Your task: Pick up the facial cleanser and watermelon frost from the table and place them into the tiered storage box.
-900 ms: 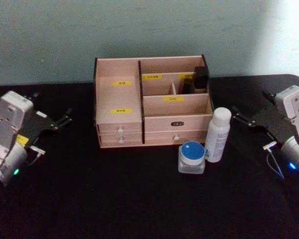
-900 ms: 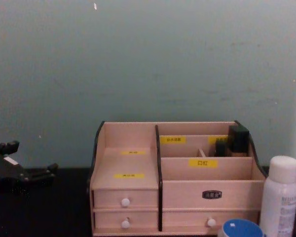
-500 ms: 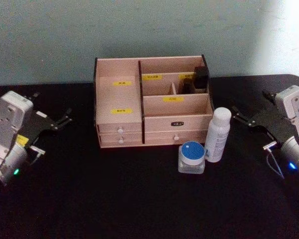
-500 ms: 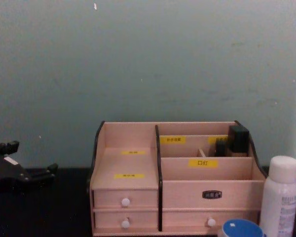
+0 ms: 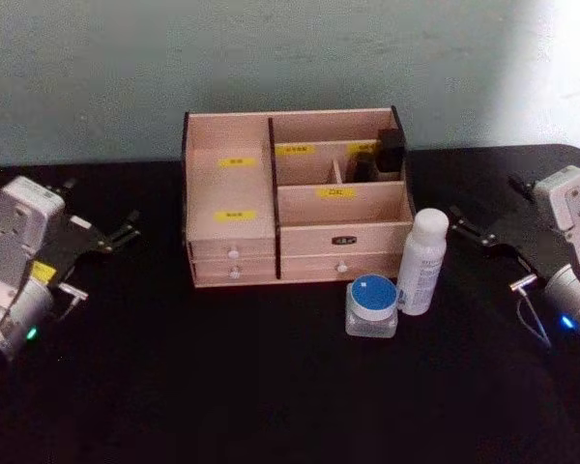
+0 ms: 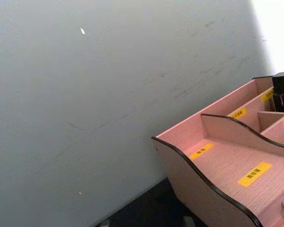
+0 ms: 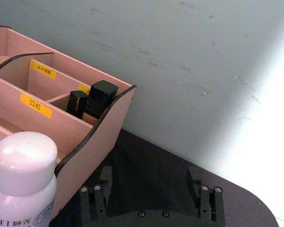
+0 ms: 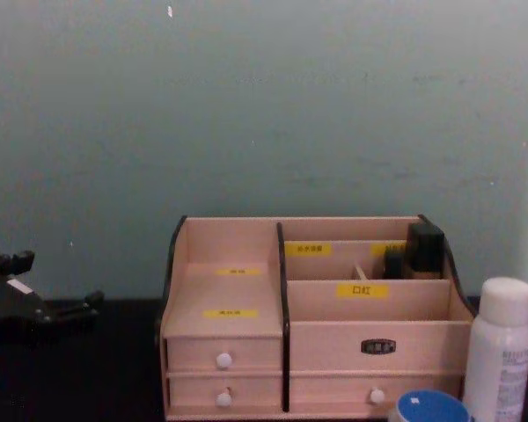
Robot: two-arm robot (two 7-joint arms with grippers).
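The facial cleanser (image 5: 422,261), a tall white bottle, stands upright just off the right front corner of the tiered storage box (image 5: 343,237); it also shows in the chest view (image 8: 499,347) and close up in the right wrist view (image 7: 23,184). Left of it and nearer to me sits the watermelon frost (image 5: 372,304), a squat blue-lidded jar (image 8: 429,407). My right gripper (image 5: 485,201) hovers to the bottle's right, open and empty (image 7: 149,177). Far to the left of the box, my left gripper (image 5: 101,208) is open and holds nothing (image 8: 57,281).
The wooden box (image 8: 326,343) stands mid-table against a pale green wall, its drawers closed. Dark cosmetic items (image 5: 391,150) occupy its rear right compartment (image 7: 102,97). Black tabletop (image 5: 222,387) stretches in front and to both sides.
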